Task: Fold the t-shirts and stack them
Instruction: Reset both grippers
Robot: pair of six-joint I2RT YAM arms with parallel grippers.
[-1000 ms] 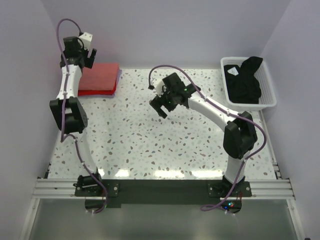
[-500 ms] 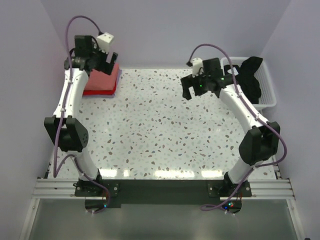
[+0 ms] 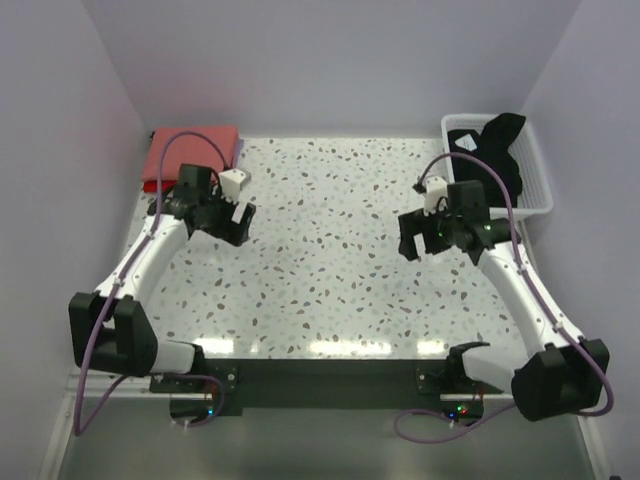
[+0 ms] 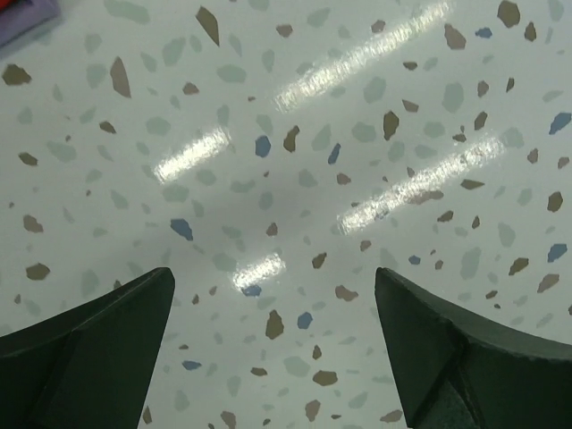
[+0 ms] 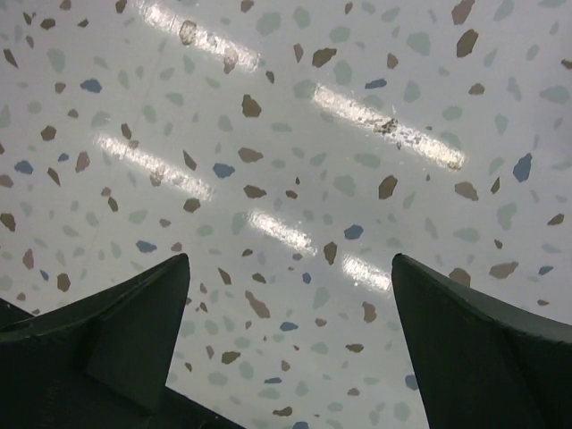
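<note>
A folded reddish-pink t-shirt stack [image 3: 192,152] lies at the far left corner; I cannot tell its layers apart from above. A black t-shirt [image 3: 492,158] sits crumpled in the white basket [image 3: 541,172] at the far right, one part draped over the rim. My left gripper [image 3: 236,224] hovers open over bare table, in front of and to the right of the stack. In the left wrist view, the left gripper [image 4: 273,277] has nothing between its fingers. My right gripper [image 3: 410,242] is open too, in front of and to the left of the basket. The right wrist view shows the right gripper [image 5: 290,261] empty above the table.
The speckled table [image 3: 330,260] has purple walls on three sides. A sliver of purple and red cloth [image 4: 22,16] shows at the left wrist view's top left corner. The arm bases stand on the dark rail [image 3: 330,375] at the near edge.
The left arm has pulled back from the far side toward the table's middle. The left gripper left the folded stack; the right swung from mid-table toward the basket and is now to its left.
</note>
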